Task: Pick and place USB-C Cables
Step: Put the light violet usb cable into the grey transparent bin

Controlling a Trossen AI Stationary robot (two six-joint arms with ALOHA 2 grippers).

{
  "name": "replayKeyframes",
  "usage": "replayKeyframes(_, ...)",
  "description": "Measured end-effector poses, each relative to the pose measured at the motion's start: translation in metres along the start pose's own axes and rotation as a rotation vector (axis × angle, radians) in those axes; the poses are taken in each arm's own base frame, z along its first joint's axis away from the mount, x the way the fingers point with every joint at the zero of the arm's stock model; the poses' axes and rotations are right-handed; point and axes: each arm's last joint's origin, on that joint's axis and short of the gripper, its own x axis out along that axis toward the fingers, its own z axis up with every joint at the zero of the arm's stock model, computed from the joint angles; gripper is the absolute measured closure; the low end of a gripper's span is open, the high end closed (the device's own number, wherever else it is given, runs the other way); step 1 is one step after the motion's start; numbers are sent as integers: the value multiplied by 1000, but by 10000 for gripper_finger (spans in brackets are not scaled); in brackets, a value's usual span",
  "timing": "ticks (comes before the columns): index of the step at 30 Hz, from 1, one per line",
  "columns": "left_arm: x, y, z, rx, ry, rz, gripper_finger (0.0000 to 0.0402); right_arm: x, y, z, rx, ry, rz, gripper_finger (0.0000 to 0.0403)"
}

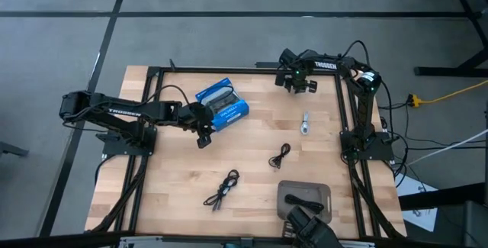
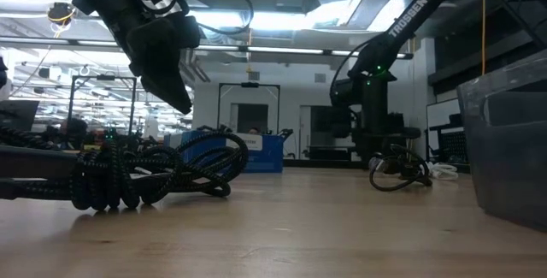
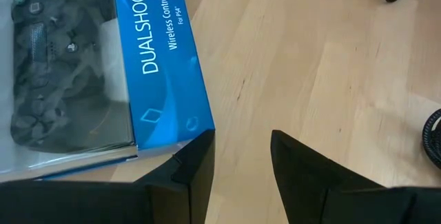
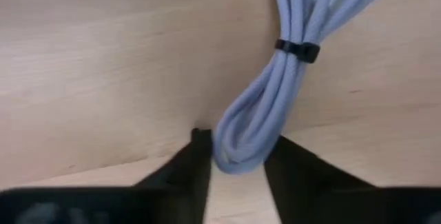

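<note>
Grey tray: at the near table edge on the right side; one black cable lies inside it.
Black coiled cable, near left: loose on the wood near the front, left of the tray; in the low view it fills the foreground as a thick braided bundle.
Black coiled cable, centre: small loop on bare wood between the tray and the whitish cable, well apart from both grippers; seen farther off in the low view.
Left gripper: hovering over bare wood just beside the near corner of the blue box; fingers parted, nothing between them.
Blue box: a DualShock controller package, lying flat at mid-left; its corner lies just beside the left fingers in the left wrist view.
Whitish cable on the table: short bundle on the right half, at the right gripper.
Right gripper: at the far right of the table, low over the wood; fingers closing around the looped end of a whitish-silver cable.
Same whitish-silver cable: bundled by a dark tie, its loop between the right fingers, the rest lying beyond them.
Table: light wood planks.
</note>
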Motion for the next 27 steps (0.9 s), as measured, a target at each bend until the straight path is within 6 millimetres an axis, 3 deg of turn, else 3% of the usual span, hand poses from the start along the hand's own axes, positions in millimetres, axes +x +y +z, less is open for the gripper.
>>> replayKeyframes(5,0,0,0,0,0,0,266,0,-2,-1,-2,6,-18,377)
replayKeyframes(12,0,0,0,0,0,0,266,1,-5,-11,-106,81,-73,381)
replayKeyframes(19,0,0,0,0,0,0,266,3,10,-56,-339,117,-151,381)
replayKeyframes(27,0,1,0,0,-6,21,266,5,32,-121,-749,107,-166,381)
